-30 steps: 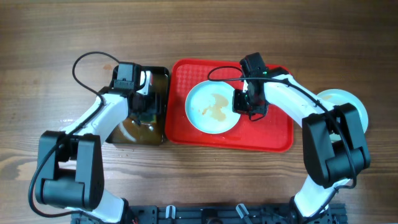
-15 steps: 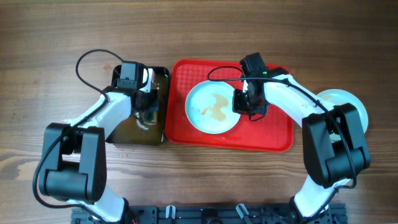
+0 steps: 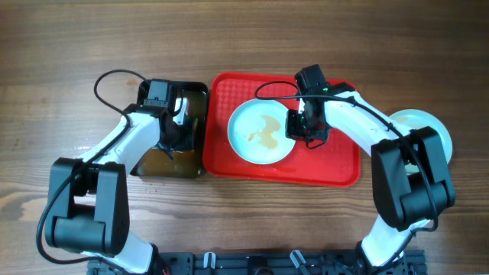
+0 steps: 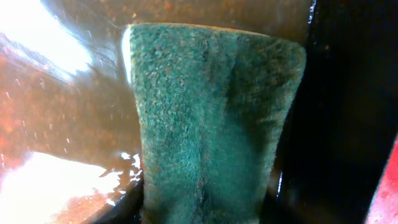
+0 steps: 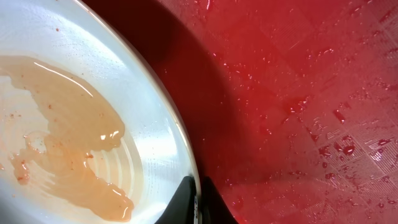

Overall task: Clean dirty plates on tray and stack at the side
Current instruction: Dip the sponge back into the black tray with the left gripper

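Red tray (image 3: 336, 164), table centre: carries one pale plate (image 3: 260, 131) smeared with orange-brown sauce. Its right rim is pinched between the clenched jaws of the right gripper (image 3: 300, 126), whose dark tips alone show at the bottom edge of the wrist view. Black tub (image 3: 195, 95) of brownish water, just left of the tray: the left gripper (image 3: 177, 131) reaches in, jaws closing on a green scouring pad (image 4: 211, 124) that fills its wrist view and hides most of the fingers. Second plate (image 3: 428, 121), on the table right of the tray: largely covered by the right arm, so whether it is one plate or a stack cannot be told.
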Robot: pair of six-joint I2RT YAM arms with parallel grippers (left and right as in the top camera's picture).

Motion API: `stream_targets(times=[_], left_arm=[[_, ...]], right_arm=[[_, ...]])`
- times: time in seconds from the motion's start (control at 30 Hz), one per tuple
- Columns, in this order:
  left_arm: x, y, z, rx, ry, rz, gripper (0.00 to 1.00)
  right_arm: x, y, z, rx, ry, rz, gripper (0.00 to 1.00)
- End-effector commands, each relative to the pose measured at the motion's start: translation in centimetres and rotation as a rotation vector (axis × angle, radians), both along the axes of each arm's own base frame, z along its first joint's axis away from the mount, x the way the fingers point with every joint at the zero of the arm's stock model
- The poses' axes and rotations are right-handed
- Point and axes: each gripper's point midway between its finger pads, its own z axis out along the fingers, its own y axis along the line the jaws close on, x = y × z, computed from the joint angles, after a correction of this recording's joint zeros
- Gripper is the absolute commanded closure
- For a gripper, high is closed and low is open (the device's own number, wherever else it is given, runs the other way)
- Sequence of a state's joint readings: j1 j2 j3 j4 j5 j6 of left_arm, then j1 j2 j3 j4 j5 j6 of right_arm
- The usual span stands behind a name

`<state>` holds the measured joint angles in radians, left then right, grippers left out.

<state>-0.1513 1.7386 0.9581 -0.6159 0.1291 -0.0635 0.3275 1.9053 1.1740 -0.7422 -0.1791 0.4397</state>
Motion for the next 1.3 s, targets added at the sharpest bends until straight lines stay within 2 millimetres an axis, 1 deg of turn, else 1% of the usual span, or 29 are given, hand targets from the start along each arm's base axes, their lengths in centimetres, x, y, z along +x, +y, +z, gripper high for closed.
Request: stream_targets(times=[0.0, 0.03, 0.13, 0.2, 0.23, 0.27, 0.33, 0.37, 0.47, 0.63, 0.7, 0.77, 0.87, 0.9, 1.0, 1.03, 1.07, 1.1, 1.13, 1.17, 1.2, 1.27], left_arm=[[0.9, -0.5, 0.8, -0.026, -0.043, -0.003, 0.88], [1.1, -0.6, 0.8, -0.027, -0.050, -0.003, 0.96], [1.7, -0.4, 1.0, -0.019, -0.080, 0.000, 0.96], [2.5, -0.1, 1.6, 0.004, -0.111, 0.007, 0.96], [3.0, 0.1, 2.2, 0.015, -0.131, 0.010, 0.90], [3.5, 0.2, 3.0, 0.019, -0.156, 0.013, 0.60], [4.2, 0.1, 3.7, 0.013, -0.191, 0.013, 0.40], [4.3, 0.0, 3.7, 0.013, -0.196, 0.013, 0.36], [4.7, 0.0, 3.2, 0.010, -0.209, 0.013, 0.36], [4.7, -0.1, 0.5, 0.012, -0.169, 0.011, 0.35], [4.7, -0.3, -0.2, 0.007, -0.156, 0.008, 0.38], [4.7, -0.3, -0.4, 0.009, -0.150, 0.008, 0.42], [4.6, -0.3, -0.4, 0.009, -0.149, 0.007, 0.77], [4.6, -0.3, -0.5, 0.009, -0.146, 0.007, 0.95], [4.3, -0.2, -0.2, 0.010, -0.142, 0.008, 0.96], [4.3, -0.2, 0.4, 0.009, -0.149, 0.008, 0.96], [4.2, -0.2, 1.5, 0.003, -0.163, 0.012, 0.96], [4.0, -0.3, 2.4, -0.008, -0.173, 0.032, 0.86], [3.8, -0.6, 3.2, -0.029, -0.182, 0.028, 0.57], [3.6, -0.9, 3.8, -0.049, -0.184, 0.022, 0.42], [3.2, -1.0, 4.2, -0.059, -0.178, 0.020, 0.40], [2.1, -0.9, 3.9, -0.052, -0.132, 0.024, 0.40]], right_arm=[[-1.6, -1.3, -1.5, -0.062, 0.051, 0.019, 0.96], [-1.6, -1.3, -1.5, -0.062, 0.051, 0.019, 0.96], [-1.6, -1.3, -1.5, -0.062, 0.051, 0.019, 0.96], [-1.6, -1.3, -1.5, -0.062, 0.052, 0.019, 0.96], [-1.6, -1.3, -1.5, -0.063, 0.052, 0.019, 0.96], [-1.6, -1.3, -1.5, -0.063, 0.052, 0.019, 0.96], [-1.6, -1.3, -1.5, -0.062, 0.051, 0.019, 0.96], [-1.6, -1.2, -1.5, -0.062, 0.051, 0.019, 0.95], [-1.6, -1.2, -1.5, -0.062, 0.051, 0.018, 0.95], [-1.6, -1.3, -1.5, -0.062, 0.051, 0.019, 0.96], [-1.6, -1.3, -1.5, -0.062, 0.051, 0.019, 0.95], [-1.6, -1.2, -1.5, -0.062, 0.052, 0.018, 0.95], [-1.6, -1.3, -1.5, -0.062, 0.052, 0.019, 0.95], [-1.7, -1.3, -1.5, -0.063, 0.055, 0.019, 0.95], [-1.7, -1.3, -1.5, -0.064, 0.058, 0.019, 0.95], [-1.7, -1.3, -1.5, -0.064, 0.058, 0.019, 0.95], [-1.7, -1.3, -1.5, -0.064, 0.058, 0.019, 0.95], [-1.7, -1.3, -1.5, -0.064, 0.058, 0.019, 0.95], [-1.7, -1.3, -1.5, -0.064, 0.057, 0.019, 0.95], [-1.7, -1.3, -1.5, -0.063, 0.055, 0.018, 0.95], [-1.6, -1.3, -1.5, -0.062, 0.053, 0.018, 0.94], [-1.6, -1.2, -1.5, -0.061, 0.051, 0.018, 0.93]])
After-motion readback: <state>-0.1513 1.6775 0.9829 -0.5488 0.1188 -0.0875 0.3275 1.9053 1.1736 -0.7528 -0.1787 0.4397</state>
